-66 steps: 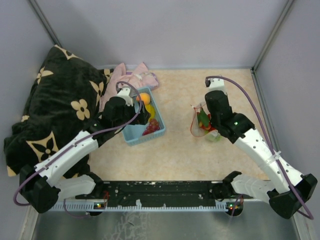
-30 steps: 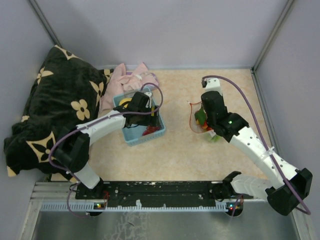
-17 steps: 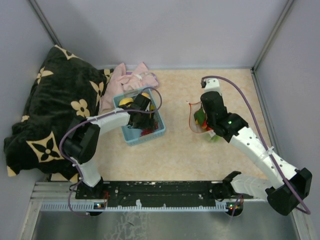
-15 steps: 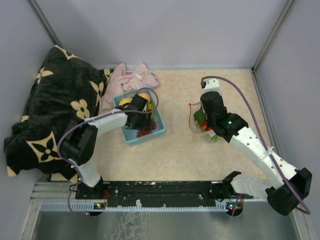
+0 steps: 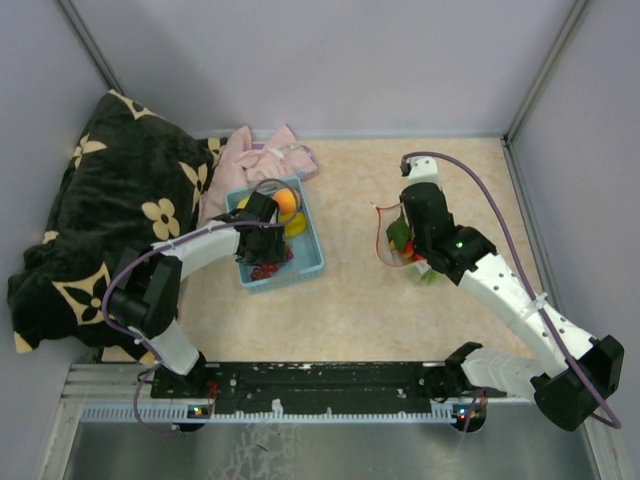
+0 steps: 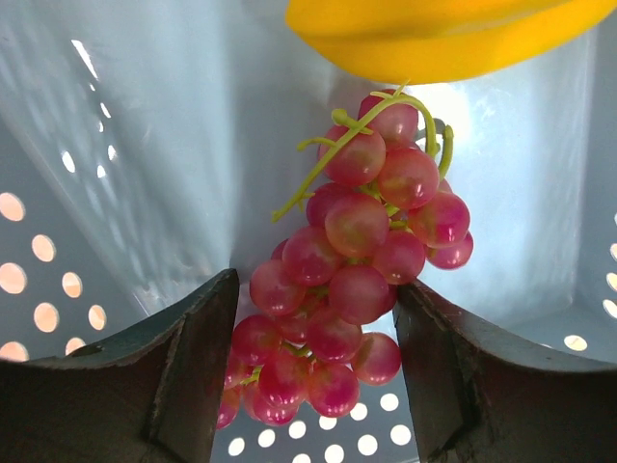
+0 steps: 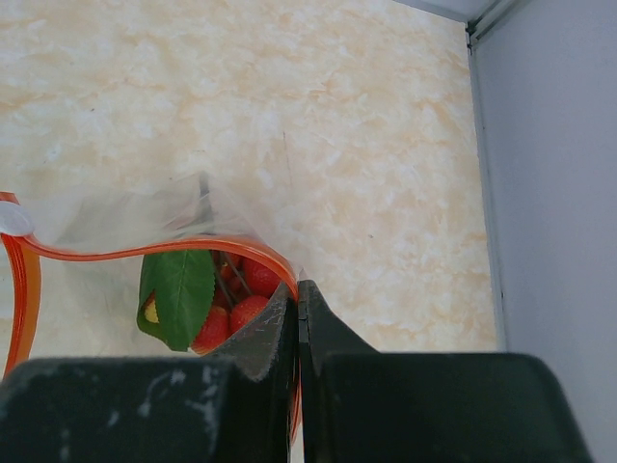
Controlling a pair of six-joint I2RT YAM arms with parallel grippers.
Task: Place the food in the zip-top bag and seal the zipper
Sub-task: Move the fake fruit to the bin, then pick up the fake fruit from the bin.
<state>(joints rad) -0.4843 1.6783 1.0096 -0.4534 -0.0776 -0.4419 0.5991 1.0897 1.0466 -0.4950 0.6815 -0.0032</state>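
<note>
My left gripper [image 6: 316, 287] is down inside the light-blue basket [image 5: 312, 262], open, with one finger on each side of the dark-red grapes [image 6: 352, 265]. A yellow piece [image 6: 434, 34] lies just beyond the grapes. From above, the orange peach [image 5: 287, 200] and yellow fruit [image 5: 297, 226] lie in the basket beside this gripper [image 5: 264, 246]. My right gripper [image 7: 297, 287] is shut on the zipper [image 7: 106, 253] of the clear zip-top bag [image 7: 116, 217] and holds it open. A green leafy piece [image 7: 178, 289] and red berries [image 7: 249, 278] are inside. The white slider [image 7: 12, 220] is at the left.
A pink cloth [image 5: 262, 155] lies behind the basket. A dark flowered blanket [image 5: 110, 200] fills the left side. Grey walls close in the back and right [image 7: 549, 193]. Beige tabletop [image 5: 350, 290] lies between basket and bag.
My left gripper has moved left and down into the basket to straddle the grapes. The basket has shifted and turned slightly. My right arm holds the bag still.
</note>
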